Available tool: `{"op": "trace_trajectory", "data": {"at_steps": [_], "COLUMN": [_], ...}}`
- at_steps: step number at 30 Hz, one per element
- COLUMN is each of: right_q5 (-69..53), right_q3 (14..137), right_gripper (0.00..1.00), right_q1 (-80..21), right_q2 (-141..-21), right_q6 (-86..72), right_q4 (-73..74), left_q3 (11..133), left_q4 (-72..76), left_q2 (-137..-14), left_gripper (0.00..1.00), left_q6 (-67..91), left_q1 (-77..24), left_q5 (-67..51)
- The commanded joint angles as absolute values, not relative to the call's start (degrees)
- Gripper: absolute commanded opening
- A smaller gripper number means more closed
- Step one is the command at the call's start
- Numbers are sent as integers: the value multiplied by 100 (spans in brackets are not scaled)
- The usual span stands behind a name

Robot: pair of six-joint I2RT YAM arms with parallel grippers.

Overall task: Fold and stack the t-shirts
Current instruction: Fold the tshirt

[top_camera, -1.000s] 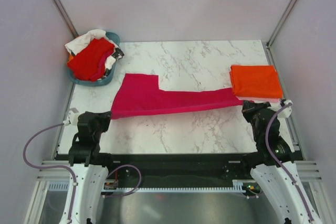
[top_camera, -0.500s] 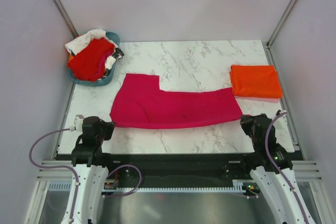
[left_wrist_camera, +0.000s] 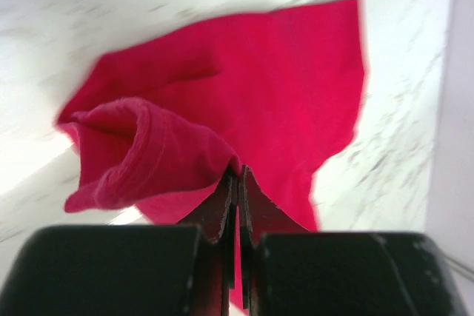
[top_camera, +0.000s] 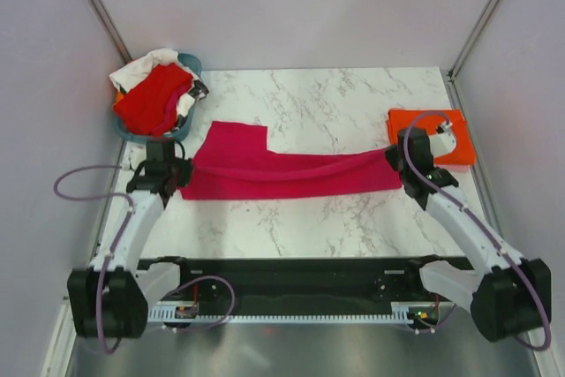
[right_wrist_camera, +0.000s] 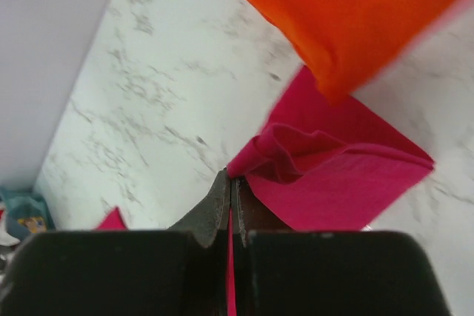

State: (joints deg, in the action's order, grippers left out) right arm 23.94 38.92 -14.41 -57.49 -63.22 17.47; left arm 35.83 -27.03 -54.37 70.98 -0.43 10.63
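So the magenta tee [top_camera: 282, 169] is stretched out across the middle of the marble counter [top_camera: 335, 94], a long band running left to right; on its left half a squared flap sticks out toward the far side.

The left end effector [top_camera: 175, 176] is pinched tight on the shirt's left end; in its wrist view the jaws are pressed together with a rolled lip of pink cloth bunched right at the tips, and the rest of the shirt fans out flat beyond.

The right end effector [top_camera: 399, 161] is clamped on the shirt's right end the same way; from its wrist cam you can see a crumpled fold caught between the closed jaws, with the layer under it lying flat.

The orange tee [top_camera: 463, 152] sits folded in a neat rectangle at the right side of the counter, just beside that pinched end; can't tell if the two shirts actually touch.

Over at the far left corner is the teal basket [top_camera: 190, 64]; a red tee [top_camera: 154, 99] is heaped on a white tee [top_camera: 141, 68] inside it, both spilling over the rim a bit.
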Motion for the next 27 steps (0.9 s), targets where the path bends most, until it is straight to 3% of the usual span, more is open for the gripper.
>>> {"op": "trace_trajectory", "data": {"at_steps": [1,7,11,14,15,18,22,27], "right_q5": [2795,2366,1049,-77,-410,-1019,-1222,-1441], "right_q3": [5277,7614,9392,11034,12153,13984,13845,11964], "right_gripper": [0,0,0,0,0,0,0,0], "right_q1": [-1380,-1099,-616,-212,-28,280,439,483], "right_q2": [-6791,-8865,-10070,-11063,-11692,-12731,-12868,-12489], "right_q6": [-6249,-6240,-6258,-6424,-6616,-6951,-7242,-7347], "right_q4": [686,642,363,79,123,158,-562,-1220], "left_q3": [5112,7353,9514,12118,12677,14604,14337,12615], "left_q4": [-1793,-1784,-1775,-1793,-1793,-1165,-202,895], "left_q2": [-6738,-8743,-10149,-11160,-11762,-12645,-12973,-12543], "left_gripper": [2,2,2,2,2,2,2,2], "left_q6": [7225,7593,7270,6952,6970,7328,7822,7682], "left_q1": [-9,-9,-9,157,210,395,562,615], "left_q5": [1319,1100,537,448,422,72,-492,-781]}}
